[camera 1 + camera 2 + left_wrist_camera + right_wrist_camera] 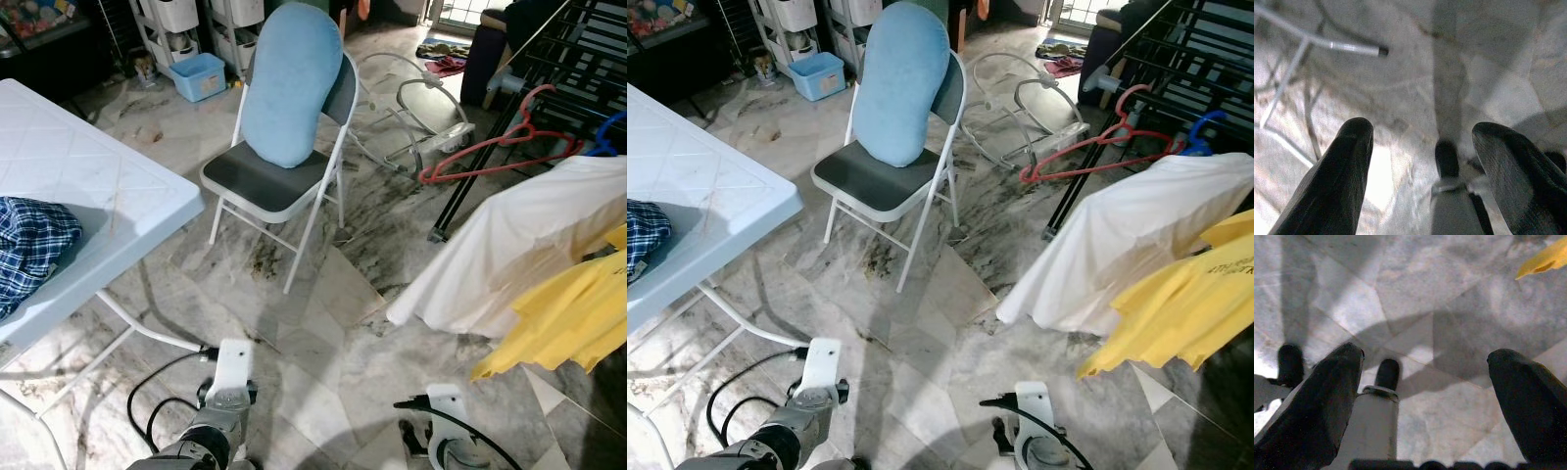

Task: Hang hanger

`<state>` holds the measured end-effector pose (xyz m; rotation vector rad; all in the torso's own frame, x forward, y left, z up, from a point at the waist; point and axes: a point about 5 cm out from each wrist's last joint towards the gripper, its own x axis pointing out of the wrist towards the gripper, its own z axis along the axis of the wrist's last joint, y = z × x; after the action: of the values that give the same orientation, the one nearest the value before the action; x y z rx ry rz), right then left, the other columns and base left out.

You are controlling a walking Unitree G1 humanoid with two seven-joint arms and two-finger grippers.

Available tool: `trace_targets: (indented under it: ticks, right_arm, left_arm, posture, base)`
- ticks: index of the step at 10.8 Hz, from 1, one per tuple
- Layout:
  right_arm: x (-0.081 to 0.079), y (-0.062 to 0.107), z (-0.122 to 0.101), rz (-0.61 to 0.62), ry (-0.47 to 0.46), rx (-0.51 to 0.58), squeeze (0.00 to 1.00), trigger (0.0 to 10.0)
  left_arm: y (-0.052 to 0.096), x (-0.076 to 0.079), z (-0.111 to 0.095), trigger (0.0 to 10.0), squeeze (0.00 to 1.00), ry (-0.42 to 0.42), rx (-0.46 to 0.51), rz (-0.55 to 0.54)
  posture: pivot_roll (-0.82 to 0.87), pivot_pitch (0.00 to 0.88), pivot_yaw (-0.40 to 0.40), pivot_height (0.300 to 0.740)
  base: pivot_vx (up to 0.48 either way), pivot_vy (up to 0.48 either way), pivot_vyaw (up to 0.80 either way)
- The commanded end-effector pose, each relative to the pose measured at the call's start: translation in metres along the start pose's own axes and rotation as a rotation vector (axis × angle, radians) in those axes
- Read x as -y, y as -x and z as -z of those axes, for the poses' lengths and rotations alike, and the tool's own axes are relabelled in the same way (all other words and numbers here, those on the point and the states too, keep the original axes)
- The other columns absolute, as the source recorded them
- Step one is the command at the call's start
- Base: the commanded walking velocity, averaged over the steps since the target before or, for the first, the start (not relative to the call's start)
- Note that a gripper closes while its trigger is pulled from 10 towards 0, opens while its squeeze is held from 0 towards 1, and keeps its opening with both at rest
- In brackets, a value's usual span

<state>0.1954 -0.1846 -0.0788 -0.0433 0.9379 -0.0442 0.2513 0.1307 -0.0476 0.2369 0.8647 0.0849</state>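
- While both arms hang low over the marble floor (323, 352), the left gripper (1420, 161) points down with its fingers spread apart and nothing between them.
- Right gripper (1425, 391): fingers likewise spread wide, holding nothing, above bare tile.
- Red hanger (495, 142): hooked on the black drying rack (558, 59), well ahead of the right gripper and off to its right.
- Blue hanger (609, 132): on the same rack, just beyond the red one.
- White garment (519, 255) and yellow garment (563, 318): draped off the rack, between the right gripper and the hangers; a yellow corner shows in the right wrist view.
- Folding chair (279, 186) with a blue cushion (291, 83): stands ahead of both grippers.
- White table (88, 186): ahead and left of the left gripper, bearing a plaid cloth (29, 245); its leg lies near that gripper.
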Motion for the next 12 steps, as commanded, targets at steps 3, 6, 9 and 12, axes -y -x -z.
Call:
trace_targets:
  ticks: [3, 6, 9, 12]
  right_arm:
    - [0.009, -0.003, -0.043, 0.031, -0.052, 0.139, 0.0, 10.0]
    - [0.029, 0.0, -0.1, 0.071, -0.096, 0.299, 0.0, 10.0]
    - [0.005, -0.004, -0.086, 0.006, -0.073, 0.245, 0.0, 10.0]
    - [-0.013, -0.005, -0.052, -0.066, -0.11, 0.133, 0.0, 10.0]
  left_arm:
    - [-0.005, -0.029, -0.016, 10.0, 0.0, 0.033, 0.121, -0.009]
    - [-0.006, -0.121, -0.05, 10.0, 0.0, 0.102, 0.252, -0.044]
    - [-0.008, -0.093, -0.039, 10.0, 0.0, 0.113, 0.235, 0.1]
    - [-0.006, -0.085, 0.02, 10.0, 0.0, 0.149, 0.075, 0.043]
  posture:
    - [0.1, 0.122, -0.015, 0.74]
    - [0.02, 0.129, -0.02, 0.74]
    - [0.04, 0.115, -0.052, 0.74]
    - [0.06, 0.117, -0.046, 0.74]
  base:
    - [0.0, 0.0, 0.0]
    - [0.0, 0.0, 0.0]
    - [0.0, 0.0, 0.0]
    - [0.0, 0.0, 0.0]
